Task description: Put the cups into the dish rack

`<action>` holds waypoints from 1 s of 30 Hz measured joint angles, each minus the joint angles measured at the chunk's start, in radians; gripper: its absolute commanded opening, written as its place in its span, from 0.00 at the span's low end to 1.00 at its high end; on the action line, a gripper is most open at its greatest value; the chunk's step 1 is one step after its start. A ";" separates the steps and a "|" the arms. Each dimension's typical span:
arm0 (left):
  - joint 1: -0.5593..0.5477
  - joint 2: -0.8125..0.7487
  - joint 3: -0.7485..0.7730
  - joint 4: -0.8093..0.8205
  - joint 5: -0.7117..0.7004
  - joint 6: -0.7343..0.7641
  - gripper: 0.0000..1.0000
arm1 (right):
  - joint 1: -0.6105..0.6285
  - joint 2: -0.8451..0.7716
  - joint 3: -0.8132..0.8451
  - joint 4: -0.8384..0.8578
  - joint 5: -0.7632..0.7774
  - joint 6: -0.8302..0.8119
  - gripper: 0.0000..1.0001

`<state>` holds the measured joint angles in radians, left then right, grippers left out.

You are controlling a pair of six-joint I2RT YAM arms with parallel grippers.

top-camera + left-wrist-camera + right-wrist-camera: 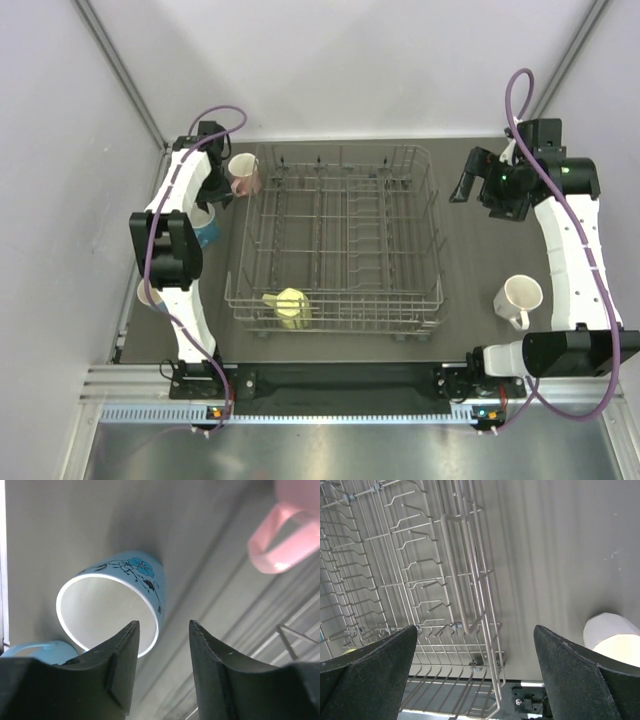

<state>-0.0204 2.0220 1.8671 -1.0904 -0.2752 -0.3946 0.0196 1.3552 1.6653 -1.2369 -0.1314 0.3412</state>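
The grey wire dish rack (pixel 436 250) stands mid-table with the yellow cup (pixel 288 307) lying in its near left corner. The pink cup (pixel 244 172) stands off the rack's far left corner. The blue flowered cup (pixel 205 228) stands near it, left of the rack. My left gripper (pixel 218 198) hangs open just above the blue cup (pixel 112 600), over its rim's right side; the pink cup's handle (pixel 280 550) shows at the upper right. The light blue cup (pixel 148 295) is half hidden behind my left arm. The white cup (pixel 518 298) stands right of the rack. My right gripper (pixel 465 185) is wide open and empty in the air (pixel 475 630).
The rack's right wall and tines (pixel 470 580) fill the left of the right wrist view, with the white cup (pixel 612 637) at its right edge. Grey walls close the table on three sides. The arm bases and a metal rail (pixel 340 385) run along the near edge.
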 measured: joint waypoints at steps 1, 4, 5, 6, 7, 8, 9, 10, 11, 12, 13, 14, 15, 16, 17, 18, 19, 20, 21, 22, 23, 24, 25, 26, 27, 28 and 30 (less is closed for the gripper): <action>0.000 0.010 -0.006 0.000 -0.007 0.001 0.46 | 0.000 0.001 0.000 0.000 -0.002 0.000 1.00; 0.000 0.029 -0.020 0.000 -0.019 0.001 0.39 | 0.000 0.005 0.001 0.000 -0.005 0.000 1.00; 0.000 0.032 -0.024 0.000 -0.023 -0.001 0.35 | 0.000 0.005 0.001 0.000 -0.006 0.000 1.00; 0.000 0.038 -0.027 -0.001 -0.027 -0.002 0.29 | 0.000 0.008 0.004 0.000 -0.008 0.000 1.00; 0.000 0.042 -0.029 -0.001 -0.030 -0.002 0.18 | 0.000 0.009 0.006 0.002 -0.010 -0.001 1.00; 0.000 0.047 -0.029 0.000 -0.033 -0.001 0.12 | 0.000 0.010 0.007 0.002 -0.012 -0.001 1.00; 0.000 0.049 -0.029 0.002 -0.030 0.000 0.05 | 0.000 0.010 0.007 0.002 -0.014 -0.001 1.00; 0.000 0.049 -0.029 0.006 -0.020 -0.003 0.00 | 0.000 0.010 0.009 0.000 -0.015 -0.001 1.00; -0.002 0.050 -0.029 0.003 -0.031 -0.003 0.00 | 0.000 0.013 0.018 -0.002 -0.018 -0.001 1.00; -0.002 0.051 -0.029 0.001 -0.032 -0.005 0.00 | 0.000 0.015 0.027 0.000 -0.021 -0.001 1.00; -0.002 0.051 -0.029 0.001 -0.031 -0.011 0.00 | 0.000 0.016 0.038 0.000 -0.025 -0.001 1.00; -0.001 0.053 -0.026 -0.002 -0.036 -0.018 0.00 | 0.000 0.018 0.048 0.000 -0.029 0.000 1.00; -0.001 0.056 -0.016 -0.013 -0.042 -0.029 0.00 | 0.000 0.019 0.061 0.001 -0.035 0.000 1.00; -0.001 0.060 0.002 -0.031 -0.049 -0.046 0.00 | 0.000 0.020 0.072 0.002 -0.040 0.000 1.00; -0.001 0.062 0.023 -0.047 -0.056 -0.062 0.00 | 0.000 0.021 0.085 0.003 -0.050 0.001 1.00; -0.001 0.062 0.049 -0.064 -0.059 -0.083 0.00 | 0.000 0.021 0.092 0.004 -0.057 0.003 1.00; -0.001 0.061 0.083 -0.084 -0.059 -0.105 0.00 | 0.000 0.022 0.100 0.005 -0.064 0.005 1.00; -0.001 0.057 0.116 -0.095 -0.058 -0.123 0.00 | 0.003 0.024 0.110 0.008 -0.074 0.010 1.00; -0.001 0.048 0.148 -0.102 -0.053 -0.140 0.00 | 0.006 0.028 0.119 0.011 -0.083 0.013 1.00; -0.001 0.036 0.182 -0.108 -0.046 -0.159 0.00 | 0.015 0.033 0.133 0.012 -0.091 0.018 1.00; -0.001 0.019 0.215 -0.114 -0.036 -0.174 0.00 | 0.026 0.042 0.149 0.015 -0.098 0.020 1.00; -0.001 0.002 0.259 -0.126 -0.020 -0.189 0.00 | 0.040 0.050 0.166 0.017 -0.103 0.021 0.99; -0.001 -0.016 0.290 -0.130 -0.006 -0.200 0.00 | 0.063 0.063 0.193 0.018 -0.107 0.022 0.99; -0.001 -0.043 0.325 -0.129 0.013 -0.212 0.00 | 0.089 0.079 0.226 0.018 -0.110 0.022 0.99; -0.001 -0.074 0.355 -0.125 0.039 -0.227 0.00 | 0.118 0.097 0.265 0.018 -0.117 0.021 0.99; 0.000 -0.117 0.371 -0.112 0.076 -0.242 0.00 | 0.146 0.117 0.308 0.018 -0.126 0.022 0.98; 0.000 -0.214 0.373 -0.075 0.158 -0.281 0.00 | 0.198 0.153 0.384 0.043 -0.153 0.020 0.98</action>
<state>-0.0204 1.8080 2.2406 -1.1656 -0.1177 -0.6758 0.2176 1.5078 2.0491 -1.1934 -0.2844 0.3614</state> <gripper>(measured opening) 0.068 0.988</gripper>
